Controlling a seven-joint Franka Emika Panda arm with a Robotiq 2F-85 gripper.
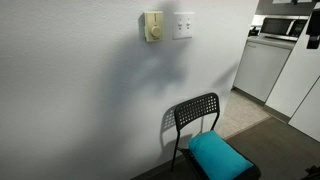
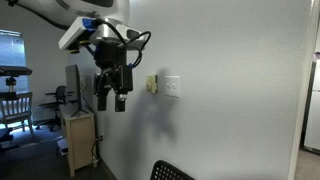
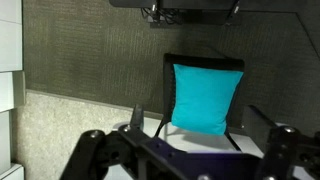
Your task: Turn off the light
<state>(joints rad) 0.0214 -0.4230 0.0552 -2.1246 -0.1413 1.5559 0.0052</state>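
The light switch is a small white wall plate [image 1: 183, 24] next to a cream-yellow box with a round dial [image 1: 152, 27]. Both show on the wall in both exterior views, the plate [image 2: 172, 86] beyond the box [image 2: 152, 84]. No lamp is in view. My gripper [image 2: 110, 100] hangs fingers down, off the wall, near the height of the box and apart from the plate. Its fingers are spread and empty. In the wrist view the gripper [image 3: 200, 125] looks down at the floor. The switch is out of that view.
A black chair [image 1: 195, 113] with a teal cushion [image 1: 220, 155] stands against the wall below the switch; the cushion also shows in the wrist view [image 3: 208, 97]. A wooden cabinet [image 2: 78, 135] stands well behind the arm. A kitchen counter with a microwave [image 1: 285, 27] lies beyond.
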